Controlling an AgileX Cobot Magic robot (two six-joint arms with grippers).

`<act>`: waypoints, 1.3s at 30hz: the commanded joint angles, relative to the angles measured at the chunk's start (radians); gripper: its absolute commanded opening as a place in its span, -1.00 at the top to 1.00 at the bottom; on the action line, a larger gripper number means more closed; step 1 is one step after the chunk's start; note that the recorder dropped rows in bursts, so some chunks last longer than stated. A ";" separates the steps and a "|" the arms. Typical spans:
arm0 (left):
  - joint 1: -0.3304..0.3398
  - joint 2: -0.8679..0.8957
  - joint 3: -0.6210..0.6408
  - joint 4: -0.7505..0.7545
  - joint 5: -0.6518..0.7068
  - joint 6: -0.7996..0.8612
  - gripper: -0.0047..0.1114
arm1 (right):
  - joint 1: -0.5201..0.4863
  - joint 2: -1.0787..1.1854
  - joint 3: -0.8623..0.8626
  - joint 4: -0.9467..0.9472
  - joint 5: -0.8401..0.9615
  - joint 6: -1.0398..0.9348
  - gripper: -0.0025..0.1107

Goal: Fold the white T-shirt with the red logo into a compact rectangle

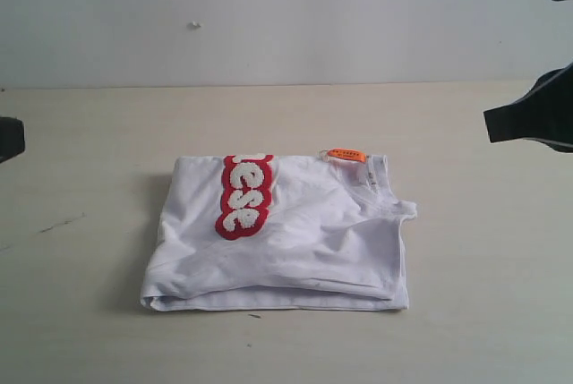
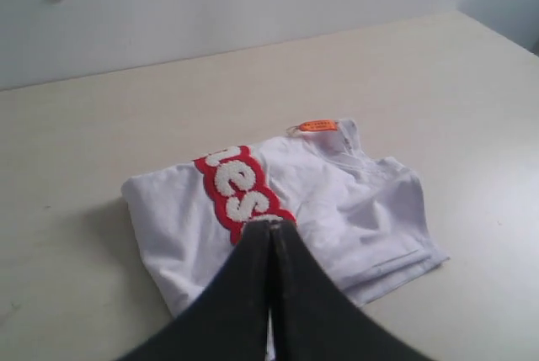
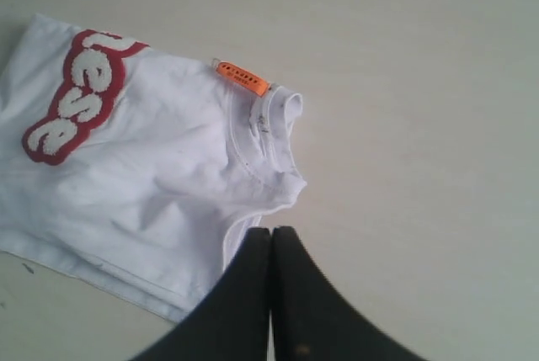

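The white T-shirt (image 1: 286, 236) lies folded into a thick rectangle in the middle of the table, with several layers stacked at its near edge. Part of the red logo (image 1: 243, 196) shows on top, running from the far edge toward me. An orange neck tag (image 1: 346, 155) sticks out at the far right by the collar. My left gripper (image 2: 270, 226) is shut and empty, raised off to the left of the T-shirt (image 2: 286, 209) and its red logo (image 2: 240, 188). My right gripper (image 3: 271, 232) is shut and empty, raised to the right of the T-shirt (image 3: 152, 167).
The light wooden table (image 1: 483, 294) surrounds the shirt on all sides. A pale wall (image 1: 286, 17) rises behind the table's far edge. A dark part of the right arm (image 1: 537, 111) shows at the right edge, and a bit of the left arm (image 1: 9, 138) at the left edge.
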 commanded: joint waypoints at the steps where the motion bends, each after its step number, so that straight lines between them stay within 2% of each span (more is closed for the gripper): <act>1: 0.002 -0.040 0.008 -0.007 0.093 -0.007 0.92 | 0.000 -0.023 0.005 0.010 0.008 0.036 0.96; 15: 0.002 -0.044 0.008 -0.006 0.124 -0.005 0.92 | 0.000 -0.023 0.005 0.017 0.008 0.036 0.96; 17: -0.015 -0.049 0.008 0.007 0.124 -0.005 0.92 | 0.000 -0.023 0.005 0.017 0.008 0.036 0.96; 21: -0.027 -0.101 0.008 0.033 0.133 0.016 0.92 | 0.000 -0.023 0.005 0.017 0.008 0.036 0.96; 27: -0.027 -0.221 0.008 0.071 0.047 0.065 0.92 | 0.000 -0.023 0.005 0.040 0.008 0.036 0.96; 37: 0.071 -0.446 0.008 0.067 0.003 0.067 0.92 | 0.000 -0.023 0.005 0.040 0.008 0.036 0.96; 39: 0.074 -0.467 0.008 0.067 -0.007 0.067 0.92 | 0.000 -0.023 0.005 0.040 0.008 0.036 0.96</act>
